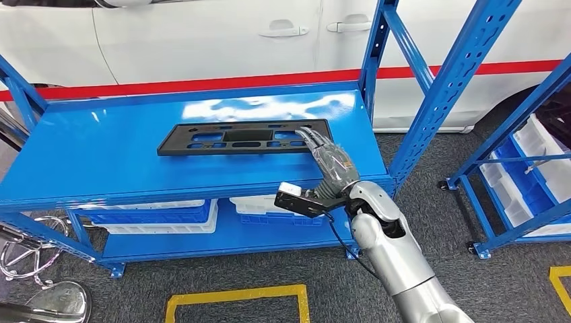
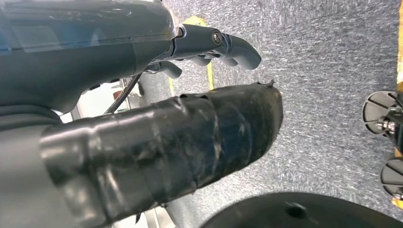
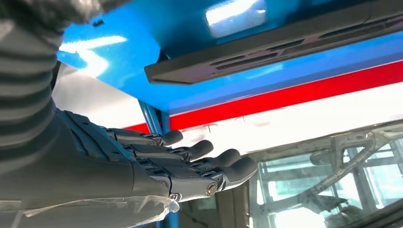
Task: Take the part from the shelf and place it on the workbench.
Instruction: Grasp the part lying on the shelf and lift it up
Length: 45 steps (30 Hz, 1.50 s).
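Lying flat on the top level of the blue shelf (image 1: 101, 155), the part (image 1: 242, 137) is a long black plastic panel with rectangular cut-outs, set lengthwise toward the shelf's back edge and nearer its right end than its left. It is not yet lifted.

At the panel's right end the right hand (image 1: 331, 165) reaches in over the front edge of the shelf, its fingers straight and close together, holding nothing; the fingertips (image 1: 306, 132) lie at the panel's near right corner, though whether they touch it cannot be told. In the right wrist view the same extended fingers (image 3: 204, 161) are apart from the panel's (image 3: 266, 52) edge, with a clear gap between them.

The step in hand looks like the reach and grasp. To do it well, the hand should get fingers over the top face and the thumb under the end edge. Since the panel sits flush on the shelf, easing that end out past the shelf's right edge may be needed first. Gripped at one end only, so long a panel will likely droop or swing, so a firm hold and a slow, level lift would suit.

The left hand (image 2: 157, 133) hangs over grey floor (image 2: 332, 57), holding nothing, fingers loosely curled.

Behind the shelf stands a white car (image 1: 202, 40) with a red stripe.
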Each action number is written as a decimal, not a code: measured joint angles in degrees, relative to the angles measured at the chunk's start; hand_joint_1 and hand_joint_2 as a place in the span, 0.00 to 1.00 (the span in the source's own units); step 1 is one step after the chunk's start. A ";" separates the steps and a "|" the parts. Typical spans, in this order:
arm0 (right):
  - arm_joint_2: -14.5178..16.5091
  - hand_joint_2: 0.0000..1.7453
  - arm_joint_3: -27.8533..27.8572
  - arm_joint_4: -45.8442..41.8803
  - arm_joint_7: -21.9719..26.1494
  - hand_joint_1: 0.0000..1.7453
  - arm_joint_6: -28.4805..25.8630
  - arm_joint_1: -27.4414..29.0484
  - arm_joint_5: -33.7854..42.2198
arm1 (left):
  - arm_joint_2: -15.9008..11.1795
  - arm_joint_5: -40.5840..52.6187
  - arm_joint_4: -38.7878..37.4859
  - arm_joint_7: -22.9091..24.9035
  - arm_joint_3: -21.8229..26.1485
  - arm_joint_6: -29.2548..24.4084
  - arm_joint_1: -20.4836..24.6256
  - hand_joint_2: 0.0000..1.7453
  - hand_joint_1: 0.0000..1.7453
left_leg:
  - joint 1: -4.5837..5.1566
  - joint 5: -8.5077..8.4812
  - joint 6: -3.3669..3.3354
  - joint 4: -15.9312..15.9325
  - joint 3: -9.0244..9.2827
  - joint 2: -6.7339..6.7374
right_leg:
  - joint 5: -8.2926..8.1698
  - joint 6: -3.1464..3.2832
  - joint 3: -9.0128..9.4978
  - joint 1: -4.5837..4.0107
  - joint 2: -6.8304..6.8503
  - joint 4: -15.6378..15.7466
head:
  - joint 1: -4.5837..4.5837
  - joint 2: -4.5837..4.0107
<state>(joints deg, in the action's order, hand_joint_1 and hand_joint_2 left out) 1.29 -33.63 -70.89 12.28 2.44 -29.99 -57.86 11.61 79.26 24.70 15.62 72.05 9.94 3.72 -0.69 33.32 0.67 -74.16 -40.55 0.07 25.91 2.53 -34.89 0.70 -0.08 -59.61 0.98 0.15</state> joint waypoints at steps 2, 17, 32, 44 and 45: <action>0.18 1.00 -0.66 0.06 -0.22 0.00 -0.90 -0.02 -1.46 | -0.01 0.13 0.00 -0.03 0.02 0.00 -0.05 0.00 0.00 | -0.02 -4.26 -0.18 5.84 2.27 0.01 | 0.27 -0.19 0.29 0.03 -0.13 -0.14 | 0.01 0.00; 2.34 1.00 -6.99 0.93 -5.16 0.00 -9.67 -0.88 -18.74 | 0.55 2.43 0.96 -0.58 0.08 1.25 -0.03 0.00 0.00 | 0.56 -7.53 -1.35 15.60 6.56 -0.39 | 0.50 -0.76 0.74 -0.31 -0.10 0.14 | -0.05 0.00; 3.64 0.00 -6.01 3.70 -2.42 0.00 -5.67 -1.70 -14.06 | 0.81 3.11 1.77 -0.98 0.08 1.45 -0.06 0.00 0.00 | 0.53 -7.50 -1.44 15.55 6.57 -0.39 | 0.49 -1.41 0.68 -0.43 -0.10 0.14 | -0.04 0.00; 3.56 0.00 -3.49 7.21 1.81 0.00 -3.44 -3.98 -5.62 | 0.61 3.40 1.77 -2.82 0.10 0.79 -0.06 0.00 0.00 | 0.52 -7.51 -1.42 15.55 6.59 -0.38 | 0.50 -1.41 0.66 -0.49 -0.12 0.09 | -0.04 0.00; 3.56 0.00 -3.40 7.35 1.81 0.00 -3.44 -4.03 -5.58 | 0.60 3.40 1.77 -2.84 0.10 0.78 -0.06 0.00 0.00 | 0.55 -7.49 -1.45 15.50 6.57 -0.38 | 0.48 -1.44 0.66 -0.40 -0.12 0.12 | -0.04 0.00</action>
<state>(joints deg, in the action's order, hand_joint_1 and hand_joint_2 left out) 4.85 -37.03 -63.53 14.10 -1.01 -34.03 -63.44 12.21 82.66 26.47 12.78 72.15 10.72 3.66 -0.14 25.83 -0.78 -58.66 -33.97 -0.31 26.39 1.09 -34.23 0.31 -0.20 -59.49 0.94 0.15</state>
